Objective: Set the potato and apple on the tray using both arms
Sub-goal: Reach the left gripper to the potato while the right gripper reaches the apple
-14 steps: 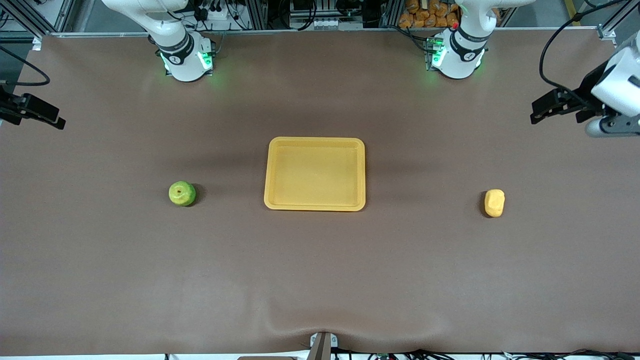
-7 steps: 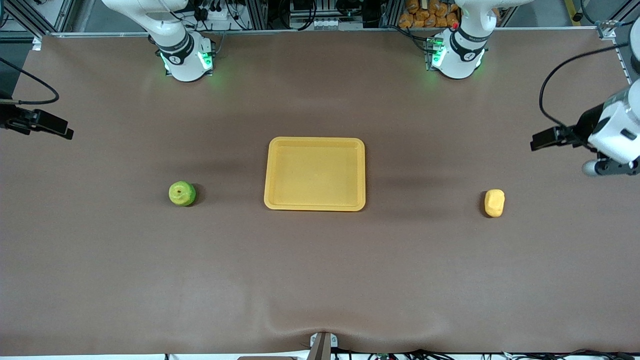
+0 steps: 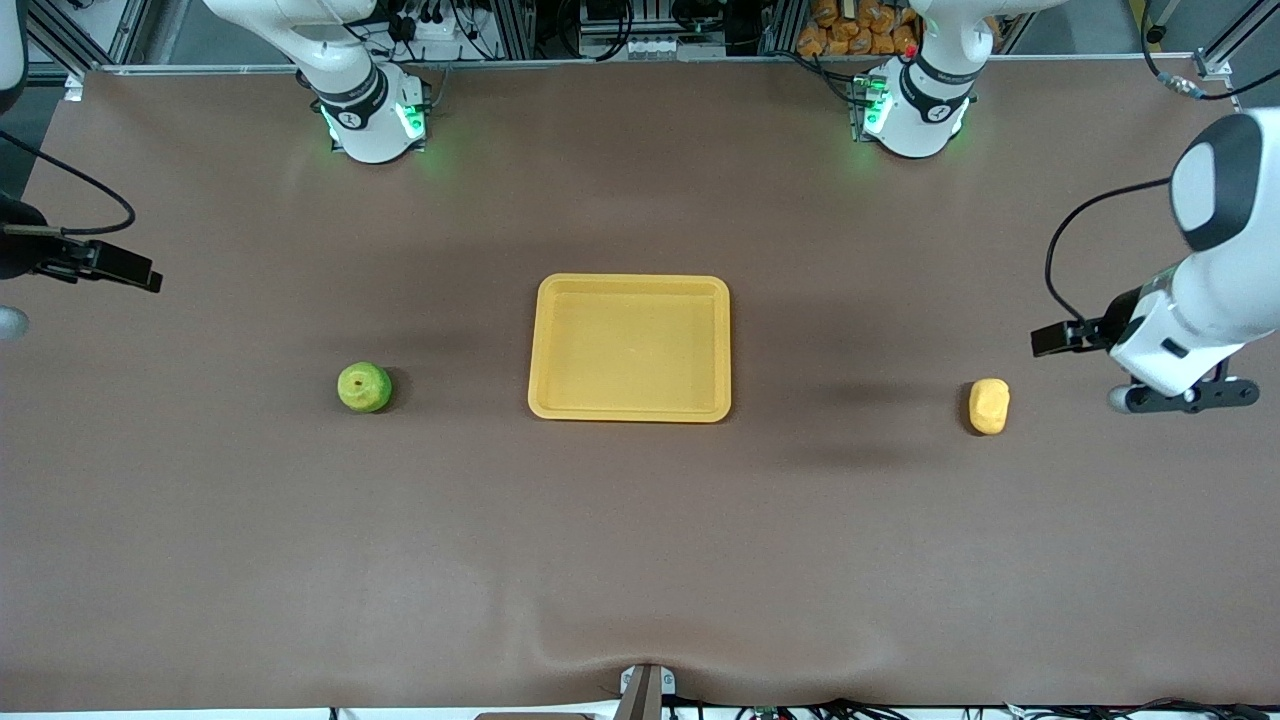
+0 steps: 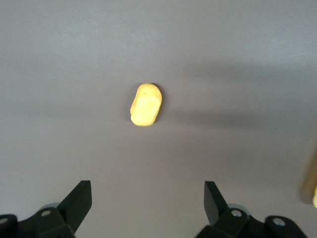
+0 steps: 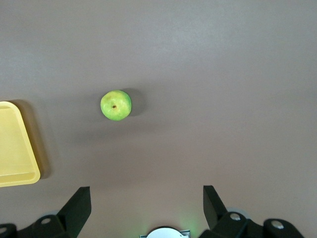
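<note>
The yellow-orange tray [image 3: 541, 350] lies mid-table and holds nothing. The green apple [image 3: 364, 387] sits on the brown mat toward the right arm's end, and the yellow potato [image 3: 988, 406] toward the left arm's end. My left gripper [image 3: 1047, 339] is open and empty in the air over the mat just past the potato, toward the table's end. Its wrist view shows the potato [image 4: 146, 104] ahead of the open gripper [image 4: 147, 197]. My right gripper [image 3: 138, 275] is open and empty over the table's end; its wrist view shows the apple [image 5: 116, 105], a tray corner [image 5: 15, 148] and the gripper [image 5: 147, 199].
Both arm bases [image 3: 372, 120] [image 3: 915, 115] glow green along the table's farther edge. A camera mount [image 3: 645, 690] stands at the nearer edge, by a wrinkle in the mat. Brown mat lies bare between tray and each fruit.
My left gripper has moved toward the front camera and closer to the potato. My right gripper has moved a little toward the apple. Apple, potato and tray have not moved.
</note>
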Robot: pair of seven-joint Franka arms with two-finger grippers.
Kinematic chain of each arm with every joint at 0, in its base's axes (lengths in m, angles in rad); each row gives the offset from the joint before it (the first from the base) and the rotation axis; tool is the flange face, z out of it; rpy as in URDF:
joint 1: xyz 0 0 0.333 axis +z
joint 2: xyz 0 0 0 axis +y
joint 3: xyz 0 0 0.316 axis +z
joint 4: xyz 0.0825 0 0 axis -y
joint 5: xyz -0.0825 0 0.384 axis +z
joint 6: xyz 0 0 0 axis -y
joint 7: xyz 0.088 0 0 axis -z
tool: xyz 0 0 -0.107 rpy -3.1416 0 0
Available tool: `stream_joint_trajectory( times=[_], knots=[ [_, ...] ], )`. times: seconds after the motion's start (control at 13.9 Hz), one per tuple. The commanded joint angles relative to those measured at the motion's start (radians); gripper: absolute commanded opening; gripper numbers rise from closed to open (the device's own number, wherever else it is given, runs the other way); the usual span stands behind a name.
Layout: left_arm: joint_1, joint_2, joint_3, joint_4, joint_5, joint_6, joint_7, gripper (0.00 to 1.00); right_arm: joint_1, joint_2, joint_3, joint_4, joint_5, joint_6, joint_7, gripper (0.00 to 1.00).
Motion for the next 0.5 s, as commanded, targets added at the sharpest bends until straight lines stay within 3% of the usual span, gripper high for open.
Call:
stream_joint_trajectory(
  times=[0.0,0.43],
  knots=[
    [0.004,0.044,-0.006,-0.002,0.024,0.05,-0.01,1.0,-0.017,0.03,0.012,0.012,0.015,0.018,-0.014,1.0],
    [0.011,0.114,-0.006,-0.002,0.024,0.119,-0.01,1.0,-0.002,0.11,0.012,0.007,0.015,0.087,-0.014,1.0]
  ],
)
